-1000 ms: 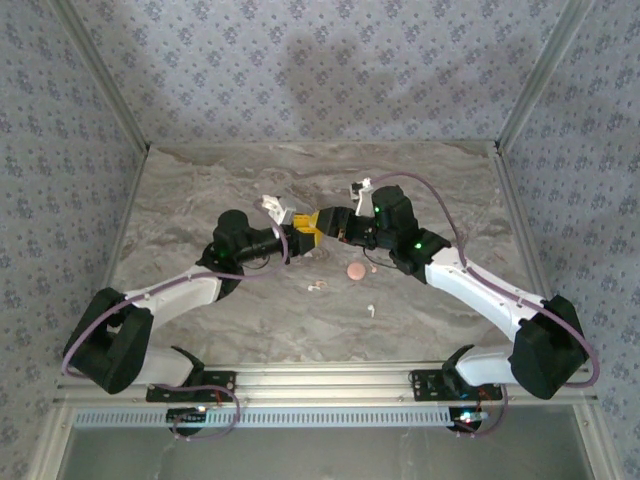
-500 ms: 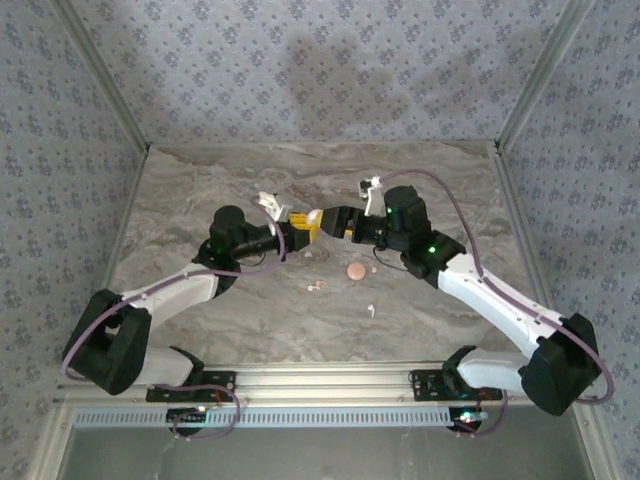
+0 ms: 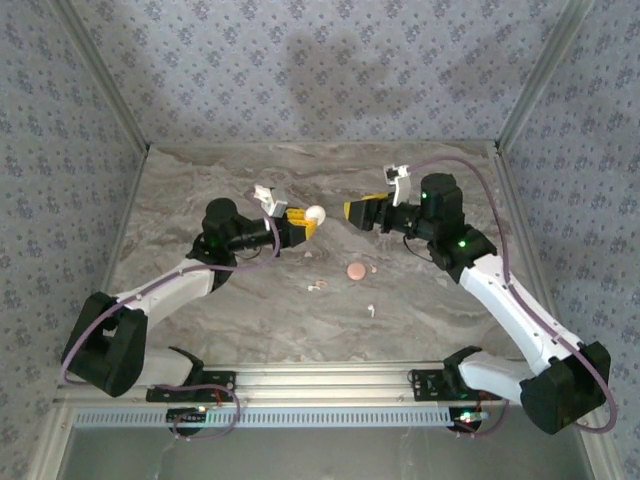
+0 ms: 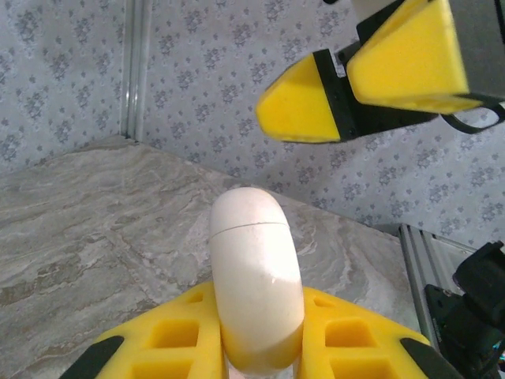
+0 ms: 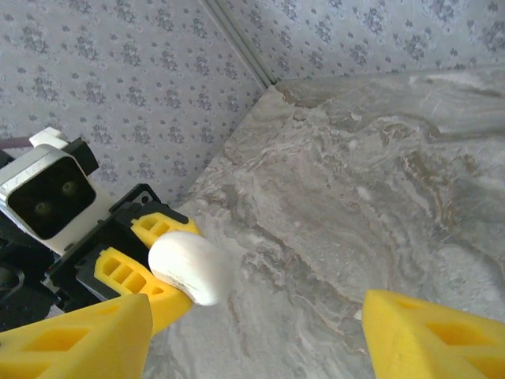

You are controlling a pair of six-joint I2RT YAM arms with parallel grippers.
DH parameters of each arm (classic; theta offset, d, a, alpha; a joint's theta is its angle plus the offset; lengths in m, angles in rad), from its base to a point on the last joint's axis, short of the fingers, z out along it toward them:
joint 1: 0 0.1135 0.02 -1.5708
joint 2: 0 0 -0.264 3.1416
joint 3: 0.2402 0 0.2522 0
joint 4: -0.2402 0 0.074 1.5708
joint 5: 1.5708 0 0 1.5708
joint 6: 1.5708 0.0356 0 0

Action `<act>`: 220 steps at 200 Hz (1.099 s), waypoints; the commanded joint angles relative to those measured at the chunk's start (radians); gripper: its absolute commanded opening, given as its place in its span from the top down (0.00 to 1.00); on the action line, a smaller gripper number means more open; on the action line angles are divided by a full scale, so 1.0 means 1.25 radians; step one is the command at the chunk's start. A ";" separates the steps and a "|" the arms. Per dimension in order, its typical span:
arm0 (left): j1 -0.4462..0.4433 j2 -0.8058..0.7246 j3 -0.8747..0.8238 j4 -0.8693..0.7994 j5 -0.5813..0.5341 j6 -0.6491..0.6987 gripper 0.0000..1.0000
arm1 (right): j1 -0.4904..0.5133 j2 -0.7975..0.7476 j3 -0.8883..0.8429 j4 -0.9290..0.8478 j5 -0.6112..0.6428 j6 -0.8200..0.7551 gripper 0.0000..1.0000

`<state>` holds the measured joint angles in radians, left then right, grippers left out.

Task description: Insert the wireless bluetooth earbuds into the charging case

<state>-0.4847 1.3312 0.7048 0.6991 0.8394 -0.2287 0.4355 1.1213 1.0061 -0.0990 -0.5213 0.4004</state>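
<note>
- The left gripper (image 3: 303, 223) is clamping its yellow jaws firmly on the single white charging case (image 4: 256, 284), which is poking out past the fingertips over the marbled table (image 3: 190, 190).
- The case is showing a closed lid with a thin seam ringing it near the tip, so its contents are hidden.
- The right gripper (image 3: 350, 211) is hanging near the case on its right side and pointing at it. Its jaws are standing wide apart, gripping nothing and not touching the case.
- Two wireless bluetooth earbuds are lying loose on the table, outside the case and on its arm-base side. One (image 3: 316, 287) is lying almost straight in front of the case, the other (image 3: 370, 310) nearer the arm bases and to its right, both well apart from either gripper.
- One pink disc (image 3: 355, 271) is resting in front and to the right of the case, with a tiny white bit (image 3: 373, 268), too small to identify, lying just beside the disc.
</note>
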 commanded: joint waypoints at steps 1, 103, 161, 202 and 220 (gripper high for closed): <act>0.005 0.000 0.030 0.017 0.055 -0.004 0.83 | -0.008 -0.017 0.031 -0.036 -0.074 -0.144 0.29; 0.019 0.008 0.063 0.035 0.146 -0.033 0.82 | -0.032 0.069 0.203 -0.318 -0.318 -0.663 0.43; 0.013 0.006 0.067 0.042 0.168 -0.029 0.82 | -0.028 0.155 0.279 -0.436 -0.366 -0.797 0.47; 0.001 0.008 0.075 0.040 0.184 -0.028 0.82 | -0.018 0.207 0.322 -0.462 -0.395 -0.828 0.46; -0.007 0.009 0.077 0.043 0.190 -0.030 0.82 | -0.012 0.232 0.344 -0.470 -0.412 -0.824 0.46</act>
<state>-0.4786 1.3464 0.7624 0.7109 1.0336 -0.2630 0.4084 1.3796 1.3773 -0.6365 -0.9745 -0.5941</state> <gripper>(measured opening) 0.199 0.538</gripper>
